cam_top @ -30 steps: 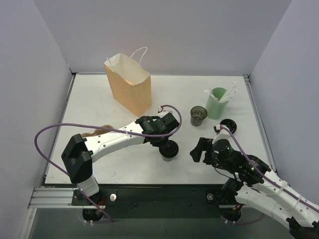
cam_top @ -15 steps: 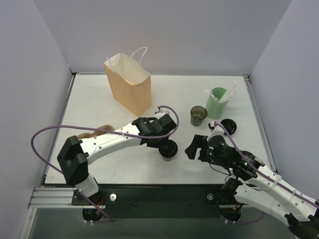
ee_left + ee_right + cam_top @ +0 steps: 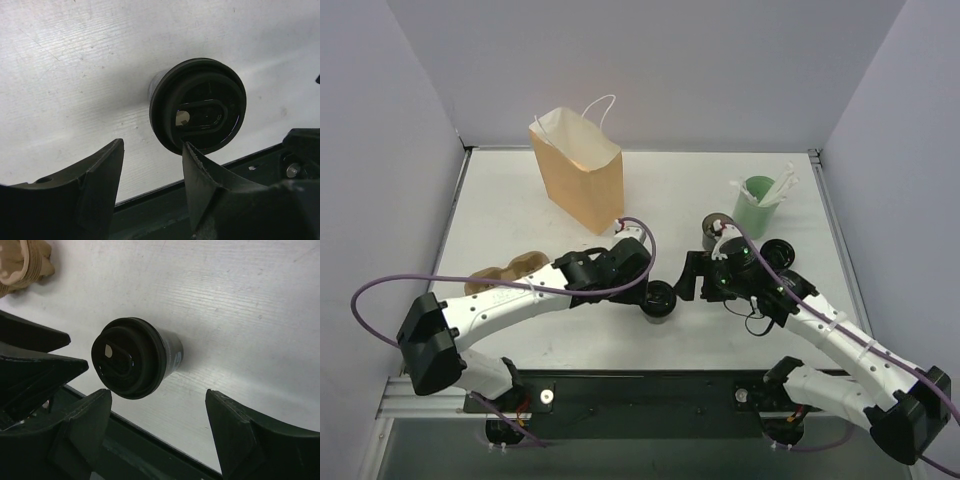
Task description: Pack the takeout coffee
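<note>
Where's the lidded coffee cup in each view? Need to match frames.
Top external: lidded coffee cup just below centre, close to the table's front edge.
Left wrist: right of centre, lid facing the camera.
Right wrist: left of centre.
Shared landmark: table's near edge, beside the cup.

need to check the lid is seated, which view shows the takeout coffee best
Right wrist: the takeout coffee appears whole, with the lid and the side wall both clear. Left wrist shows the lid close up from above, with little of the wall. Top external shows it only small and dark, with the detail lost.
</note>
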